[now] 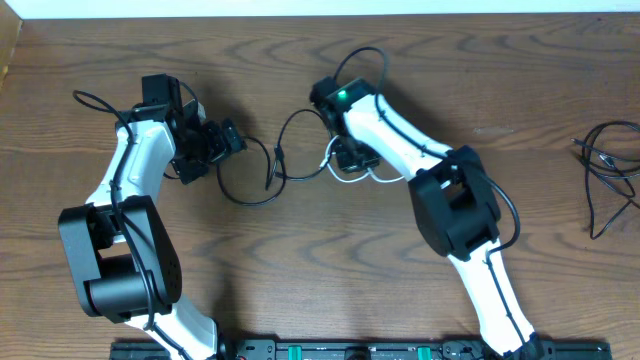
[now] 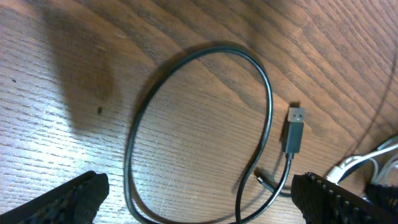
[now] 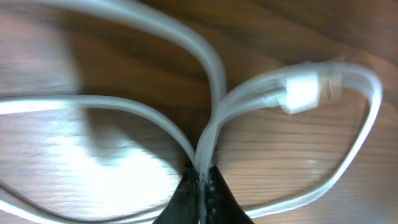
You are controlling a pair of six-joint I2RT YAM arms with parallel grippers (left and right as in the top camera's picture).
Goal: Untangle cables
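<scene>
A thin black cable [image 1: 262, 178] lies in a loose loop on the table between the two arms; in the left wrist view this loop [image 2: 200, 57] shows with its USB plug [image 2: 294, 127] lying flat. My left gripper [image 1: 222, 152] stands wide open just left of the loop, holding nothing; its fingers [image 2: 69, 200] straddle the loop's near end. The white cable [image 1: 352, 178] lies by the right arm. My right gripper [image 3: 202, 177] is shut on two strands of that white cable [image 3: 214, 127], whose white plug [image 3: 301, 93] lies beyond. Another black cable [image 1: 608, 165] lies far right.
The wooden table's far edge [image 1: 320, 14] runs along the top of the overhead view. The arm bases and a black rail [image 1: 350, 350] sit at the front edge. White cable strands [image 2: 367, 163] show at the right of the left wrist view.
</scene>
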